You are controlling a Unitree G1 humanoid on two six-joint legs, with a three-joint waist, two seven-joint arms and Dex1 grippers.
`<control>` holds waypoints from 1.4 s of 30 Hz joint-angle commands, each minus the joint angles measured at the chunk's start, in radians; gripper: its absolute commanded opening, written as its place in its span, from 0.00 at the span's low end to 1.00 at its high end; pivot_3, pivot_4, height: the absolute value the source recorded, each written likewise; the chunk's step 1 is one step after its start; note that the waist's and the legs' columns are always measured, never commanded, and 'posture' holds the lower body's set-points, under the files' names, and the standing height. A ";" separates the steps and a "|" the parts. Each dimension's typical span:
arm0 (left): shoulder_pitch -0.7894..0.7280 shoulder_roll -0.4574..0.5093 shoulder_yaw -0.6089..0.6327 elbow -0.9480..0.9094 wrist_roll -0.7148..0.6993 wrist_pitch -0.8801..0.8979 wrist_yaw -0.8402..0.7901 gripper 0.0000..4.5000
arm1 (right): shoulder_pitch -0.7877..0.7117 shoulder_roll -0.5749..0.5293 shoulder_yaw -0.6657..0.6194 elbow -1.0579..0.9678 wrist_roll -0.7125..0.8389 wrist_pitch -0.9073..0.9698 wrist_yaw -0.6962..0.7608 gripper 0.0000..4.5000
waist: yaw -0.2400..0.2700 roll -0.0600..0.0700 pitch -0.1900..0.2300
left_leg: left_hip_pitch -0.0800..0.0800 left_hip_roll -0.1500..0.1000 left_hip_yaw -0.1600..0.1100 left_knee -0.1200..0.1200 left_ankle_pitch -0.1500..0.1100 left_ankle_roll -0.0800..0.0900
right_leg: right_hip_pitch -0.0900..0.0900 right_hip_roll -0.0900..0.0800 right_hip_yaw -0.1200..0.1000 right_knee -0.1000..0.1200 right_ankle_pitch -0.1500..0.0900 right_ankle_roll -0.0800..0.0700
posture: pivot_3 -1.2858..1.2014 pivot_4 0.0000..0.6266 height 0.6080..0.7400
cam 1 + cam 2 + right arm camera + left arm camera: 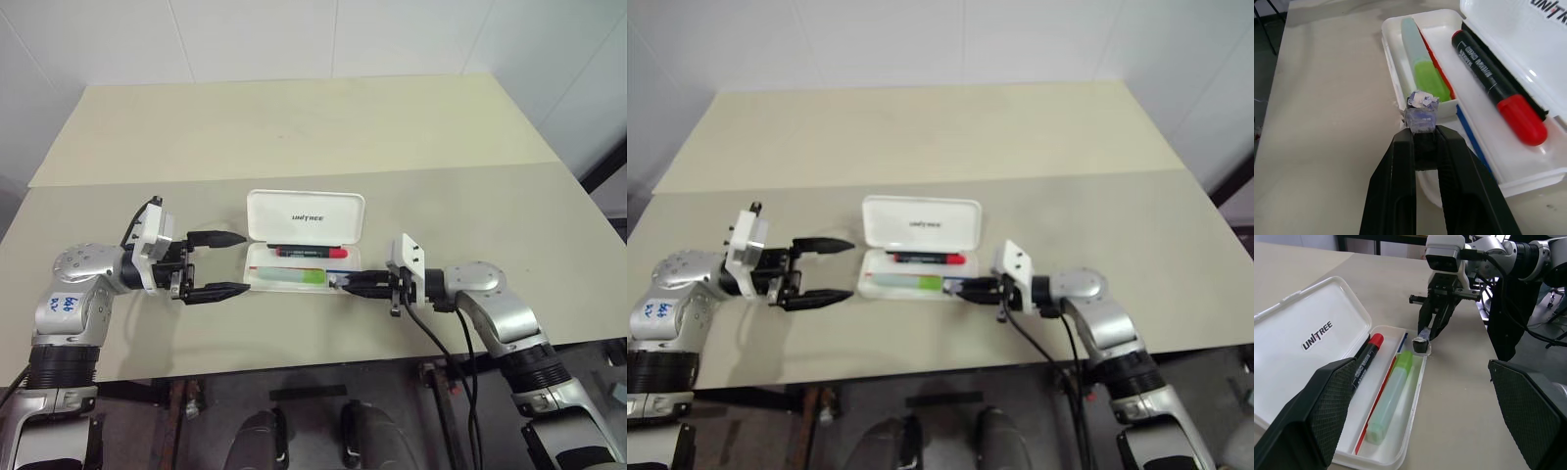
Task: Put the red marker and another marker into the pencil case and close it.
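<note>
The pencil case [1528, 161] lid runs off the right wrist view's edge, cutting its logo short. Over the right end of the case, the right gripper [1421, 120] fingertips hold a small taped thing; what it is cannot be told.

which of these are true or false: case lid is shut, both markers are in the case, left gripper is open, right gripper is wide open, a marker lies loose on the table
1. The case lid is shut. False: the pencil case stands open, its lid tipped back.
2. Both markers are in the case. True: the red marker and the green highlighter lie side by side in its tray.
3. The left gripper is open. True: the left gripper has its fingers spread, beside the case and not touching it.
4. The right gripper is wide open. False: the right gripper is shut, its tips at the case's end wall.
5. A marker lies loose on the table. False: none lies on the table.
</note>
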 commanded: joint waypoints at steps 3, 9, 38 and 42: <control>-0.006 0.001 0.008 -0.042 -0.018 0.000 0.003 1.00 | -0.025 0.018 -0.026 -0.001 0.008 -0.021 0.002 0.06 | 0.000 0.000 0.000 | 0.000 0.000 0.000 0.000 0.000 0.000 | 0.000 0.000 0.000 0.000 0.000 0.000 | 0.52 0.24 1.00; -0.008 -0.002 0.007 -0.045 -0.019 0.001 0.007 1.00 | -0.022 0.014 -0.020 -0.001 0.007 -0.021 0.025 0.28 | 0.000 0.000 0.000 | 0.000 0.000 0.000 0.000 0.000 0.000 | 0.000 0.000 0.000 0.000 0.000 0.000 | 0.52 0.24 1.00; 0.010 0.021 0.058 0.011 -0.046 -0.002 -0.031 0.64 | 0.201 -0.144 -0.317 -0.264 0.228 -0.018 0.056 1.00 | -0.001 0.000 0.000 | 0.001 0.000 0.001 0.000 0.000 0.000 | 0.001 0.000 0.000 0.000 0.000 0.000 | 0.52 0.24 1.00; -0.001 0.017 0.060 0.056 -0.038 -0.022 -0.049 0.33 | 0.206 -0.157 -0.336 -0.237 0.216 -0.045 0.046 1.00 | 0.000 0.000 0.000 | 0.002 0.000 0.001 0.000 0.000 0.000 | 0.001 0.000 0.000 0.000 0.000 0.000 | 0.52 0.24 1.00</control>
